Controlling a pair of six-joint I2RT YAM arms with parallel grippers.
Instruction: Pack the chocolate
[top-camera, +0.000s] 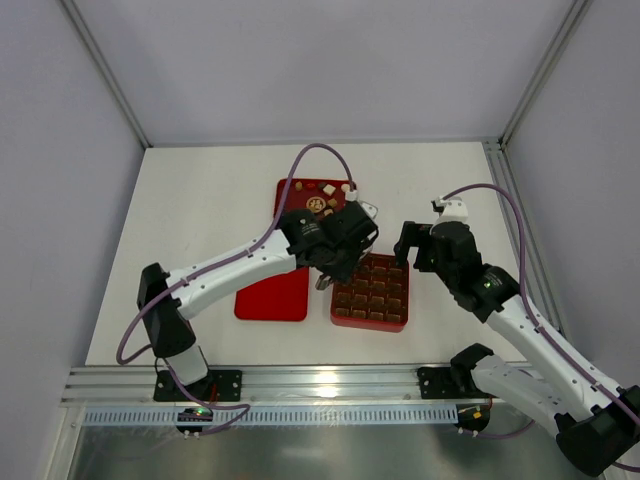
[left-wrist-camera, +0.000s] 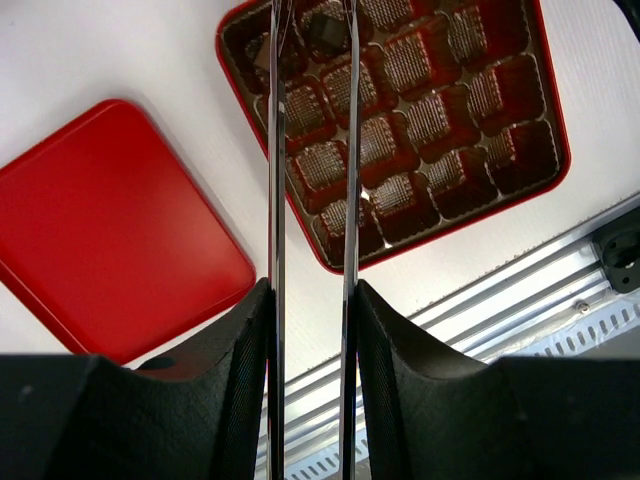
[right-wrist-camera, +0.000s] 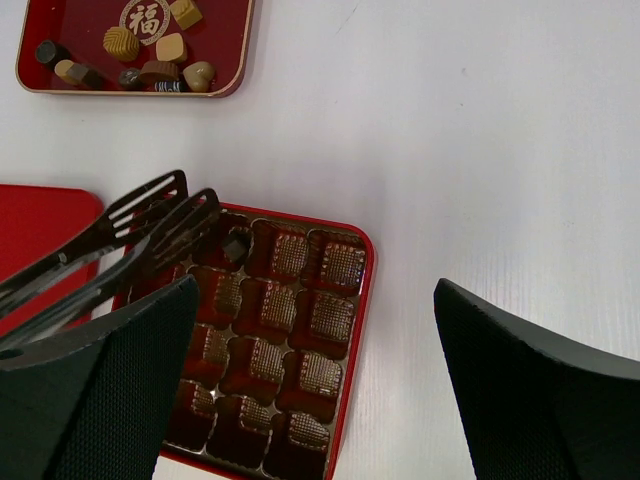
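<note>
Loose chocolate (top-camera: 325, 195) (right-wrist-camera: 130, 55) lies on a small red tray (top-camera: 288, 190) at the back. One piece (left-wrist-camera: 325, 35) (right-wrist-camera: 235, 245) sits in a far corner cell of the red gridded box (top-camera: 372, 322) (left-wrist-camera: 562, 130) (right-wrist-camera: 365, 290), and a dark one in the cell beside it. My left gripper (top-camera: 335, 265) (left-wrist-camera: 312, 290) is shut on metal tongs (left-wrist-camera: 275, 150) (right-wrist-camera: 150, 230). The tongs' slotted tips hang just over that corner of the box, with nothing between them. My right gripper (top-camera: 412, 240) (right-wrist-camera: 315, 290) is open and empty, hovering above the box's right edge.
A flat red lid (top-camera: 272, 297) (left-wrist-camera: 110, 230) (right-wrist-camera: 40, 215) lies to the left of the box. An aluminium rail (top-camera: 320, 380) (left-wrist-camera: 520, 290) runs along the table's near edge. Enclosure walls stand at the back and sides.
</note>
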